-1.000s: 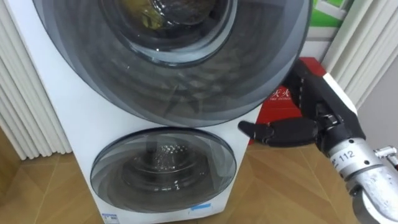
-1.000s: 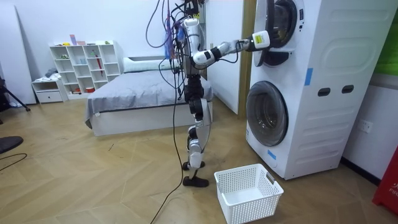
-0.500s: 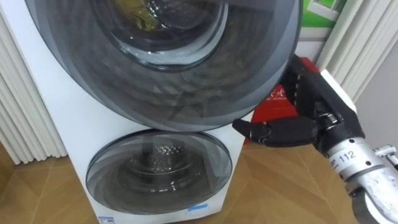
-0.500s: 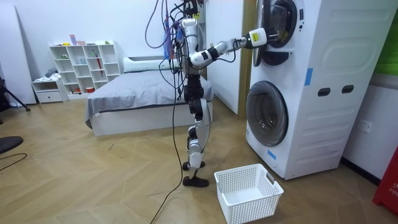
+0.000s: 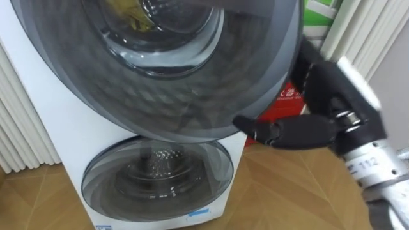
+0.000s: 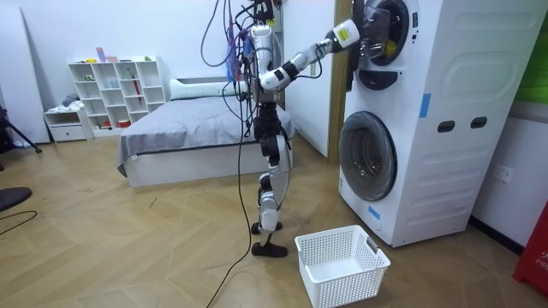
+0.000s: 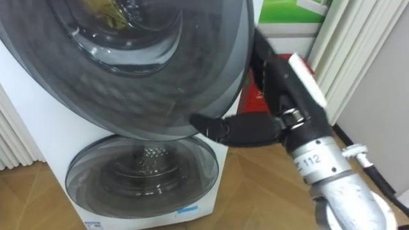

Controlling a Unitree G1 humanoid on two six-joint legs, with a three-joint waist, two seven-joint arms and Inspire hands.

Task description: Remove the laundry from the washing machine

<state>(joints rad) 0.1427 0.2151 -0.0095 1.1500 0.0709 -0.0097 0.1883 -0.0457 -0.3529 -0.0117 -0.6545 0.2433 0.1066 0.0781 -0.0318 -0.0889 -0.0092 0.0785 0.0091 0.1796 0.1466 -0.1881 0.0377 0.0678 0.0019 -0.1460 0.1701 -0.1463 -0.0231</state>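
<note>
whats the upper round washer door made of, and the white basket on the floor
The upper round door looks like glossy, dark-tinted see-through plastic around a clear bowl, perhaps glass: the inside shows through it and it catches reflections. The white latticed basket looks like matt moulded plastic: its walls are a regular grid of small holes.

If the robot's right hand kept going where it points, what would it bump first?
Probably the lower right rim of the upper door: the right robot hand points at it, though depth is unclear.
</note>
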